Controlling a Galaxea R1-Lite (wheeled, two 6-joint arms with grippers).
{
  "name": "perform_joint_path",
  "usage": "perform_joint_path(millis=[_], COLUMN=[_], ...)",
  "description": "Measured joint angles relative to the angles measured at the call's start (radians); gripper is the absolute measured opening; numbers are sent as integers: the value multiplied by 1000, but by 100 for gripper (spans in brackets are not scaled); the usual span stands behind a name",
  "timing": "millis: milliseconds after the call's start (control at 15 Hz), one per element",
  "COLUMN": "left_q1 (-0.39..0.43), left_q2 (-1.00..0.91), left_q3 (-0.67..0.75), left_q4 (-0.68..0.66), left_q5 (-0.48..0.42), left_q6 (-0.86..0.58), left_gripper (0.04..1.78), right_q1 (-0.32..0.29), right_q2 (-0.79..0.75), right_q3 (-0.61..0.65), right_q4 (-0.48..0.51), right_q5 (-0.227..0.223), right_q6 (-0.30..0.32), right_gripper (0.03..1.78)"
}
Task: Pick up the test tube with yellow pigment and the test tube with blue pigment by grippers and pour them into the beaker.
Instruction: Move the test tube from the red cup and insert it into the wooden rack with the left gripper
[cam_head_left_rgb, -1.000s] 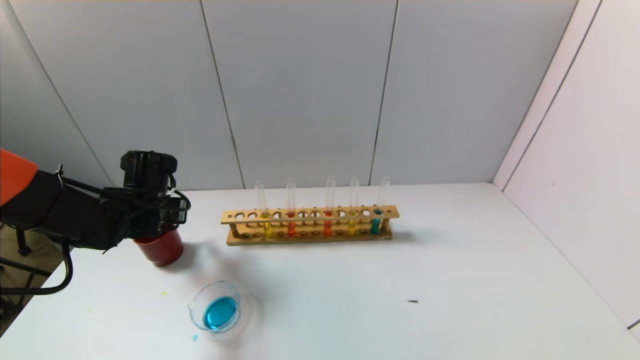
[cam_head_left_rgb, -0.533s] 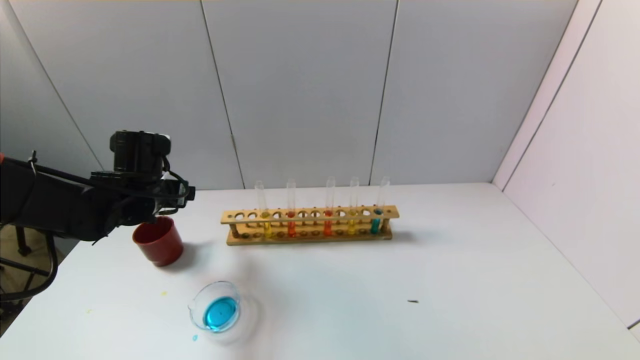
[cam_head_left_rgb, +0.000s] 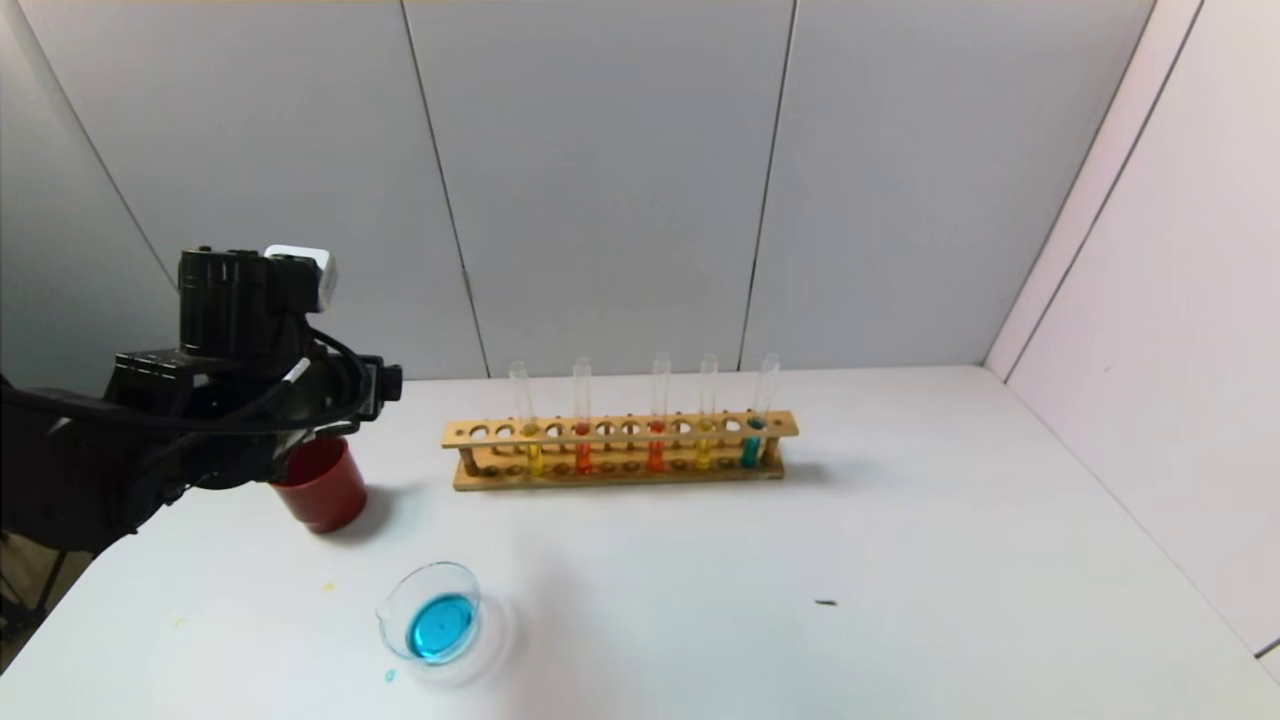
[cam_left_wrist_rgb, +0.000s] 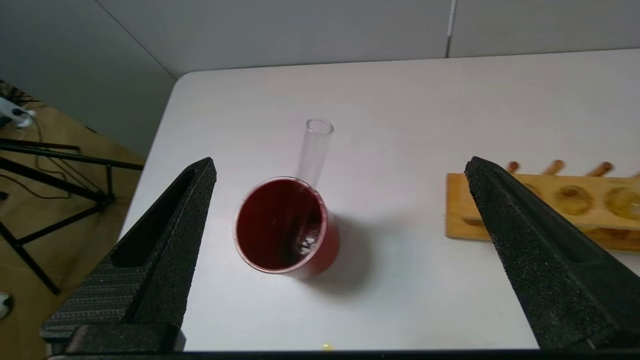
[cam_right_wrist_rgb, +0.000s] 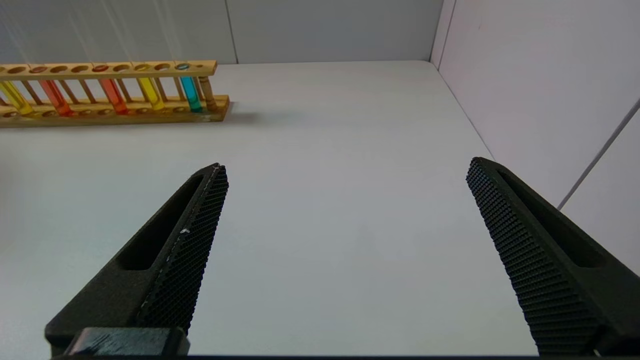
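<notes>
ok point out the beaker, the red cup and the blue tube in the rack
beaker (cam_head_left_rgb: 398, 600): head view, on its glass wall left of the blue liquid
red cup (cam_left_wrist_rgb: 327, 245): left wrist view, on its outer wall
blue tube (cam_right_wrist_rgb: 190, 94): right wrist view, on its liquid-filled lower part

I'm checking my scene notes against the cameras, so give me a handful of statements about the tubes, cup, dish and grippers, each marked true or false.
1. The beaker holds blue liquid. True.
2. The left gripper is shut on a tube. False: it is open and holds nothing.
3. An empty tube stands in the red cup. True.
4. The wooden rack holds three tubes. False: five.
5. The right gripper is open above bare table. True.
</notes>
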Motion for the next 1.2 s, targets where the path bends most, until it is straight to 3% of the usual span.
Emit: perform_joint_path(millis=[467, 800, 1200], left_q1=[-225, -288, -318], left_q2=[-30, 87, 245], left_q3=[101, 82, -40], left_q4=[-15, -154, -177], left_q5=[61, 60, 58], left_q6=[-239, -239, -240], left_gripper=[175, 175, 175], right_q1=[0, 0, 0], right_q2=[0, 0, 0], right_q3=[0, 0, 0], right_q4=[0, 0, 0], right_q5=[0, 0, 0], right_q6=[0, 0, 0], right_gripper=[174, 174, 174])
